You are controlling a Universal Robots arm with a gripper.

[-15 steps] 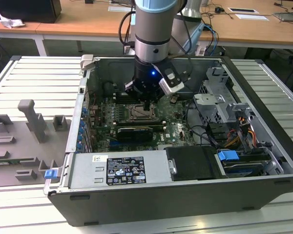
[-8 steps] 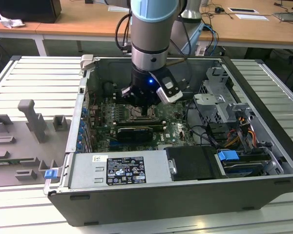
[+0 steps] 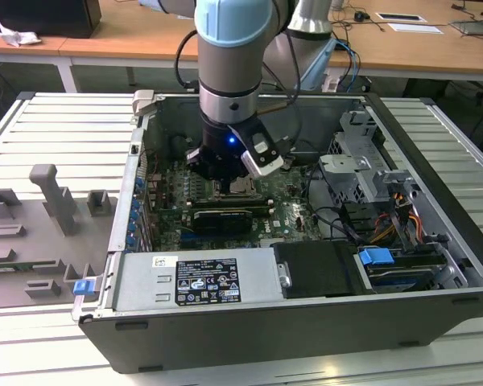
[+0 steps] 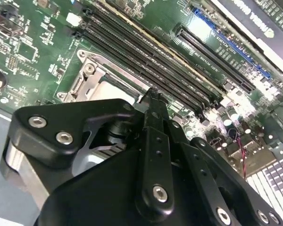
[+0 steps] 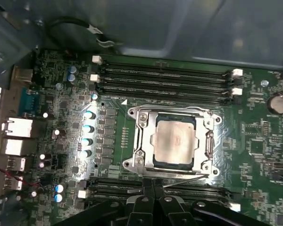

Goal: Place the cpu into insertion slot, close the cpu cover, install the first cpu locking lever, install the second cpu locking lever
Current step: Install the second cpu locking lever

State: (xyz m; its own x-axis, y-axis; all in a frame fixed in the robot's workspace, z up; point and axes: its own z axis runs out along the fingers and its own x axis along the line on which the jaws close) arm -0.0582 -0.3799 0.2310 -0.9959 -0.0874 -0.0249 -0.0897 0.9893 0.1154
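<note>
Cpu: seated in the insertion slot, cover down.
Hand: clenched, empty, at the slot's 6 o'clock edge.

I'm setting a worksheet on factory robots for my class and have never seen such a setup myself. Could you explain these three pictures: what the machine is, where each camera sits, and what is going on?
The exterior view shows a grey and blue robot arm reaching down into an open computer case lying on a metal table. The two wrist views come from cameras riding on the arm itself, looking past its black gripper at the green motherboard. In the first wrist view, the cpu, a pale silver square, sits in the insertion slot, with the silvery cpu cover framing it. The gripper's fingertips are together, just beside the socket's edge, holding nothing that I can see. Long black memory slots run alongside.
</note>
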